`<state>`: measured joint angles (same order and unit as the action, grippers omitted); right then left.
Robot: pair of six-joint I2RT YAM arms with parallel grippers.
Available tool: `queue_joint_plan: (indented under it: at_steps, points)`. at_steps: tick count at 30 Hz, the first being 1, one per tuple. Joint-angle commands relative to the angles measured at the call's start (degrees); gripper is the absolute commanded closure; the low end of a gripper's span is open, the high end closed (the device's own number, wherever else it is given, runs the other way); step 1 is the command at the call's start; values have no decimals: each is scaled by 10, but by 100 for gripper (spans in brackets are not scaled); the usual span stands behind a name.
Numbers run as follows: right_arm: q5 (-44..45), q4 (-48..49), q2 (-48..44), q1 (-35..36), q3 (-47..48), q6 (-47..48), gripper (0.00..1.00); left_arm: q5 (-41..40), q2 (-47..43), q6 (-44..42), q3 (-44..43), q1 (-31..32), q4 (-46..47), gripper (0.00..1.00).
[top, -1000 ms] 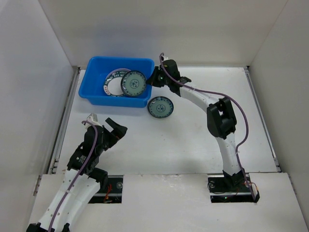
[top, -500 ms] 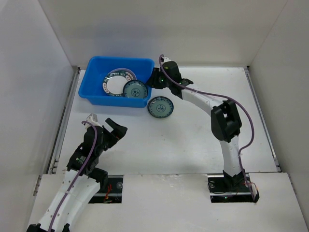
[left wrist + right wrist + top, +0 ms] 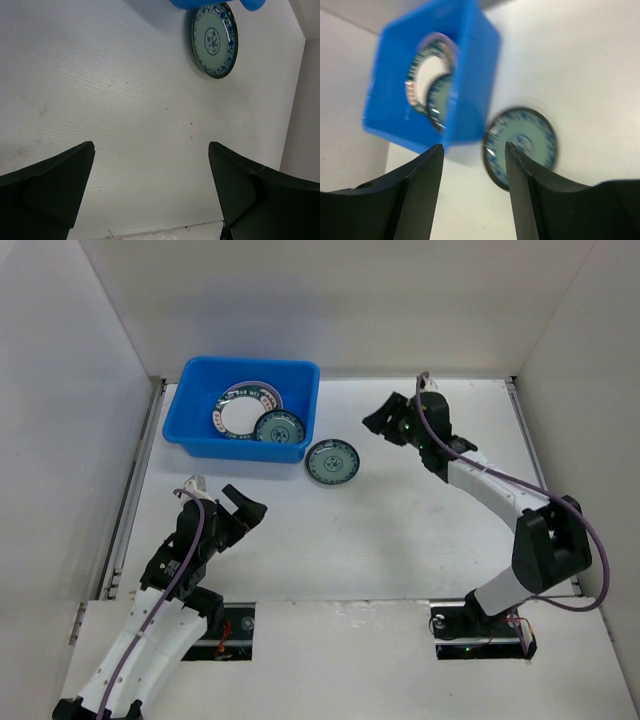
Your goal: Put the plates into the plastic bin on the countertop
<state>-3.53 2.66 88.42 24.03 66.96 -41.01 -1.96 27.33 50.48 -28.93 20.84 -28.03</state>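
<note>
The small teal plate [image 3: 279, 428], which a second ago stood tilted at the right wall of the plastic bin [image 3: 250, 362] in the right gripper's [image 3: 376, 418] hold, now lies flat inside the bin, overlapping the near edge of a white-centred plate with a dark patterned rim [image 3: 238, 416]; the right gripper has let go and swung back to the right, well clear of the bin. Its wrist view shows the fingers spread with nothing between them; that picture is blurred, which suggests the arm is moving. The left gripper [image 3: 225, 505] has not shifted; it hangs over the near left part of the countertop [image 3: 400, 530] with its fingers wide apart and empty. One more plate is therefore delivered; what remains in sight outside the bin is the second teal plate [image 3: 332, 461], lying flat on the countertop just beside the bin's near right corner; whether its rim touches the bin wall I cannot tell. Whether other plates lie under the white-centred one is not clear from above. The next step is probably this last loose plate; lying flat, it offers little edge to pinch, so the fingers will likely need to come in low at its rim. Its closeness to the bin wall may crowd the approach from the far side.
</note>
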Motion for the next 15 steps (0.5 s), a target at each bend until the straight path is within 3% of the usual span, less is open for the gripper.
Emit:
queue_joint_plan:
  at_steps: [1, 8, 15]
  points:
    - [-11, -3, 8, -8, -88, -62, 42, 4, 11, 24, 8, 6, 13, 0]
    - [-66, 101, 57, -25, -178, -153, 44, 5, 28, 26, 7, 12, 25, 0]
    - [-83, 168, 134, -26, -177, -195, 47, 3, 27, 29, 5, 14, 21, 0]
